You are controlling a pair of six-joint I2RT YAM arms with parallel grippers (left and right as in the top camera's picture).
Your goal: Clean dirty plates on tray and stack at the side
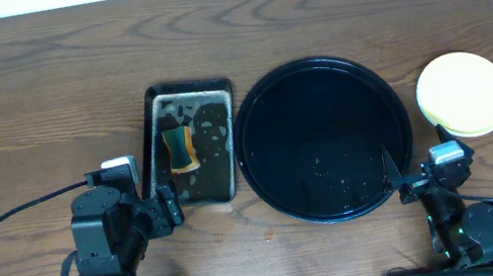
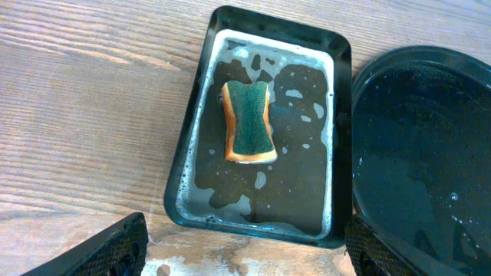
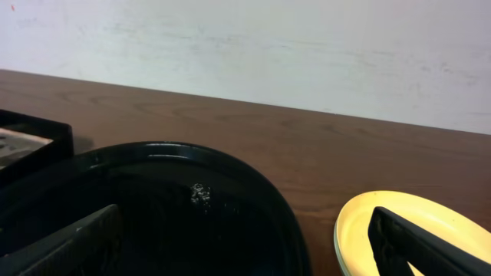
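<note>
The round black tray (image 1: 323,140) holds no plates, only water droplets; it also shows in the left wrist view (image 2: 418,153) and the right wrist view (image 3: 169,222). A stack of plates (image 1: 464,94) with the pale yellow one on top sits on the table right of the tray; its rim shows in the right wrist view (image 3: 360,230). No sauce shows on the top plate. The mint-green plates are hidden beneath. My left gripper (image 1: 170,211) is open and empty by the pan's near end. My right gripper (image 1: 415,185) is open and empty between tray and stack.
A rectangular metal pan (image 1: 190,145) with wet, soapy residue lies left of the tray and holds a green and orange sponge (image 1: 179,149), seen too in the left wrist view (image 2: 249,123). Water is smeared on the wood below the pan (image 2: 253,257). Black cables trail near the arm bases.
</note>
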